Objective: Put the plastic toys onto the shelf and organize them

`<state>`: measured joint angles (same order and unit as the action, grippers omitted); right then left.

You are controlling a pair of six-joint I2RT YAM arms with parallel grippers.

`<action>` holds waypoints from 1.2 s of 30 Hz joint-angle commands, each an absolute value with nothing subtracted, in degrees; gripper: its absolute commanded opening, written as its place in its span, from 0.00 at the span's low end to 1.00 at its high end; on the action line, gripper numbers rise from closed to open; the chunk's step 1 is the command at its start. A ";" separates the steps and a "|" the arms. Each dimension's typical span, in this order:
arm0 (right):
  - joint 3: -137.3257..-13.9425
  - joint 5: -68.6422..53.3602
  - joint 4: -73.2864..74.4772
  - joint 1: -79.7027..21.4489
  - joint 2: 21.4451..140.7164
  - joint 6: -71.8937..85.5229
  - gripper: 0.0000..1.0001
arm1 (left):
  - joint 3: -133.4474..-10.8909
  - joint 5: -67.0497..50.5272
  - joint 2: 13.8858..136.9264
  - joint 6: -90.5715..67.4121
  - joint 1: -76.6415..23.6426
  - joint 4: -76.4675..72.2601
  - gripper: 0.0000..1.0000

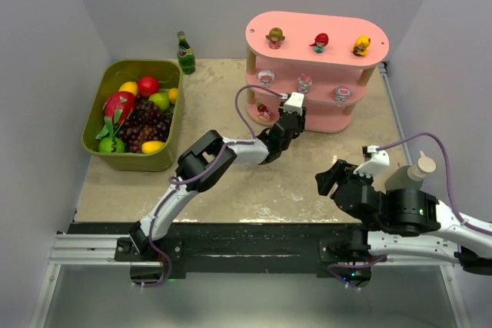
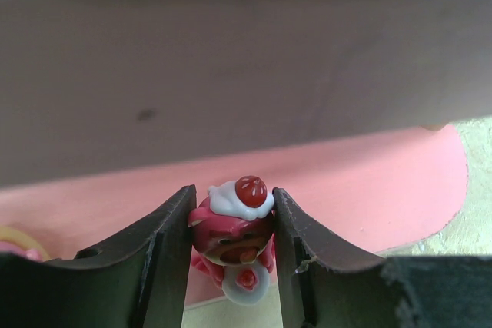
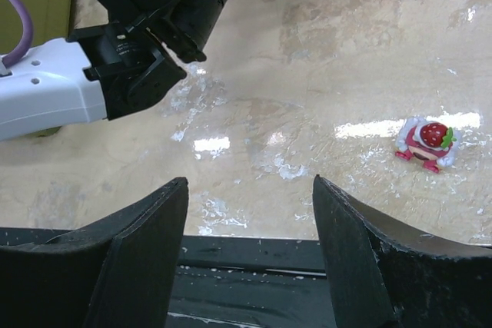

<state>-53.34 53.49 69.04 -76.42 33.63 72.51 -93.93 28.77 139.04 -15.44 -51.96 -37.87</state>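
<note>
Our left gripper (image 1: 290,107) clasps a pink cream-topped figurine (image 2: 233,230) at the lowest board of the shelf (image 1: 307,30); other toys (image 1: 320,41) stand on the boards above; our right gripper (image 3: 250,186) hangs spread wide over the table (image 3: 307,74), near a strawberry-topped figurine (image 3: 425,142) lying there.

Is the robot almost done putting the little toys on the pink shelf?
Nearly! Seven toys sit on the shelf: three on top, three in the middle, one on the bottom. The left gripper is shut on a strawberry-topped toy at the bottom board, not yet let go. One last toy sits on the table near the open right gripper.
</note>
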 commanded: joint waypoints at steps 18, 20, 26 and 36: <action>-53.79 57.30 70.05 -76.38 33.14 75.23 0.69 | -98.09 30.50 140.54 -13.71 -51.50 -38.76 0.46; -53.79 57.30 70.14 -76.38 33.13 75.32 0.69 | -98.09 30.50 140.45 -13.62 -51.50 -38.76 0.48; -53.88 57.22 70.22 -76.38 33.13 75.32 0.69 | -98.00 30.32 140.54 -13.62 -51.50 -38.85 0.55; -53.96 57.39 70.84 -76.38 33.05 76.02 0.69 | -96.25 30.06 139.57 -13.88 -51.50 -40.68 0.62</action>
